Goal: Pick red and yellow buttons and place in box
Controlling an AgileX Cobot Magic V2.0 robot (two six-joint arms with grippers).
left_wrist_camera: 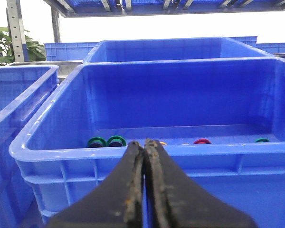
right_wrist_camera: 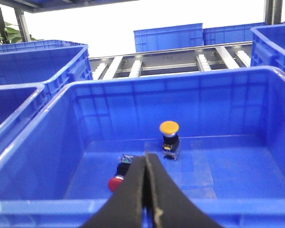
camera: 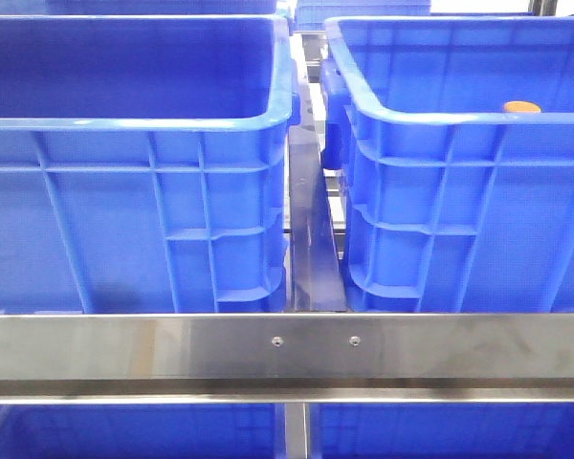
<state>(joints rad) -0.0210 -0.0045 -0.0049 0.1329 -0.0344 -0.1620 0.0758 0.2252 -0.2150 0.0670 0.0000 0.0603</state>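
Observation:
In the right wrist view a yellow button (right_wrist_camera: 169, 127) stands upright on its black body inside a blue crate (right_wrist_camera: 180, 76). A red button (right_wrist_camera: 116, 183) lies on its side nearer my fingers. My right gripper (right_wrist_camera: 146, 156) is shut and empty, just outside the crate's near rim. The front view shows only the yellow cap (camera: 521, 107), inside the right crate (camera: 459, 191). The left crate (camera: 124, 191) looks the same. My left gripper (left_wrist_camera: 145, 142) is shut and empty before the near rim of a blue crate (left_wrist_camera: 180, 64). Neither gripper shows in the front view.
The crate in the left wrist view holds green rings (left_wrist_camera: 107, 141), a red ring (left_wrist_camera: 202, 141) and other small parts. A dark divider (camera: 311, 239) stands between the two crates. A steel rail (camera: 287, 349) crosses in front of them. More blue crates stand behind and beside.

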